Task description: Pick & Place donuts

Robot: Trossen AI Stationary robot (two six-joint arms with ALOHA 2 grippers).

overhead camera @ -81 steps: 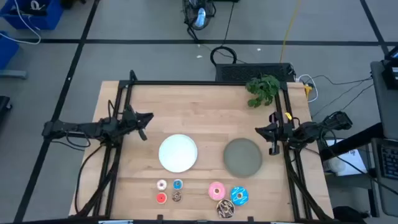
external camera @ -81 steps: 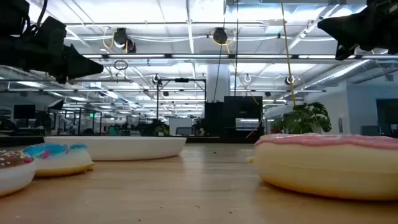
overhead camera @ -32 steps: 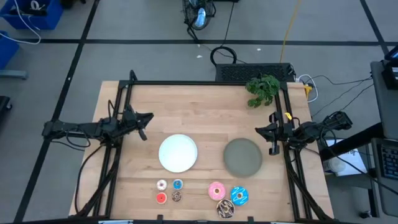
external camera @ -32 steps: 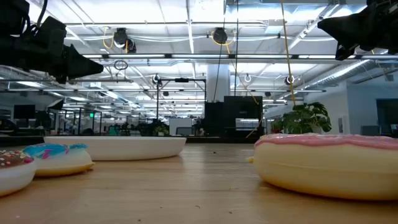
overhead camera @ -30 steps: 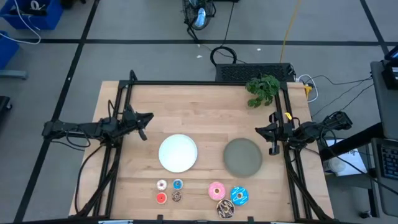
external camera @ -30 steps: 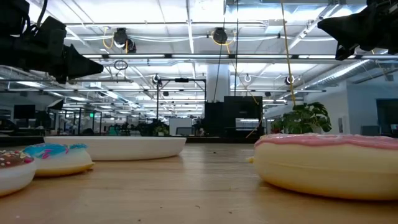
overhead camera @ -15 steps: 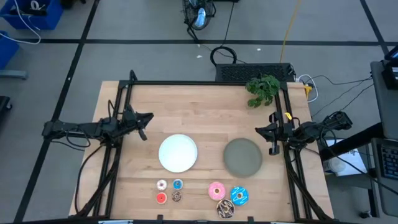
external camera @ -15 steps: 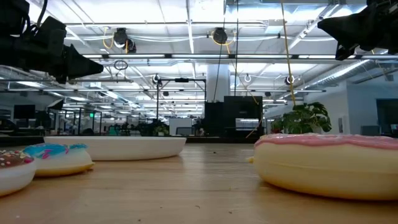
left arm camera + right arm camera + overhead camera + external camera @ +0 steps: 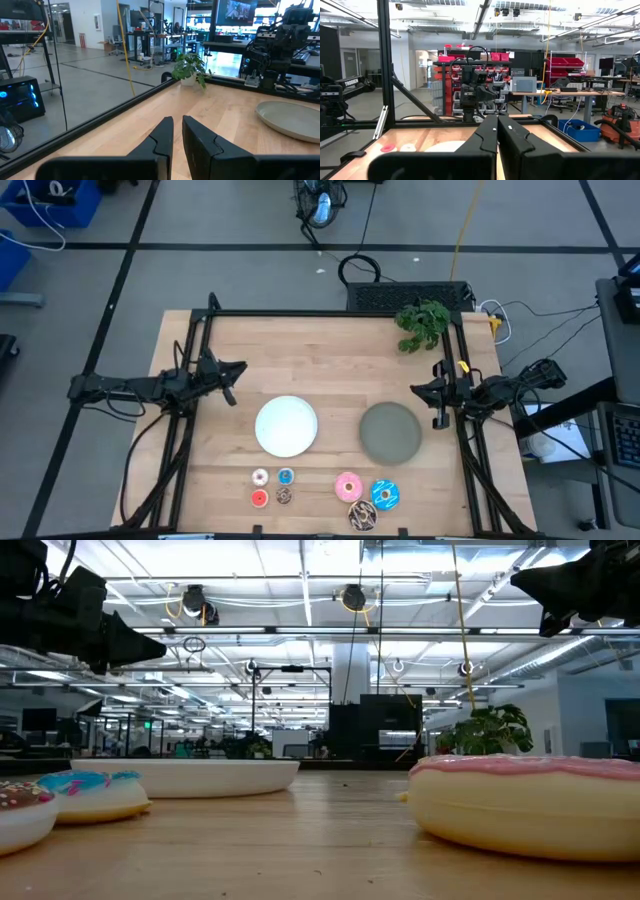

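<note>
We have nothing in hand yet. Our left pincer (image 9: 232,370) hangs over the left side of the pale wooden surface (image 9: 330,350), fingers pressed nearly together with only a thin slit between them, as the left wrist view shows. Our right pincer (image 9: 437,392) waits at the right edge, just beside the round grey plate (image 9: 389,431), its fingers likewise closed on nothing.

All seven donuts sit along the near edge. The four tiny ones form a small square below the round white plate (image 9: 286,425): the tiny pink-white ring (image 9: 260,477), tiny blue ring (image 9: 286,476), tiny red ring (image 9: 259,498) and tiny brown ring (image 9: 284,497). The three larger ones cluster below the grey plate: the larger pink iced donut (image 9: 348,486), blue sprinkled donut (image 9: 385,495) and brown sprinkled donut (image 9: 362,515), which look to be touching.

To start well, we judge that each arm should take its own side, spread its fingers first, then come straight down. Because the rings lie so close, we should pick an outer one first and keep the fingers clear of its neighbours, pinching across the ring's body rather than nudging it sideways.
</note>
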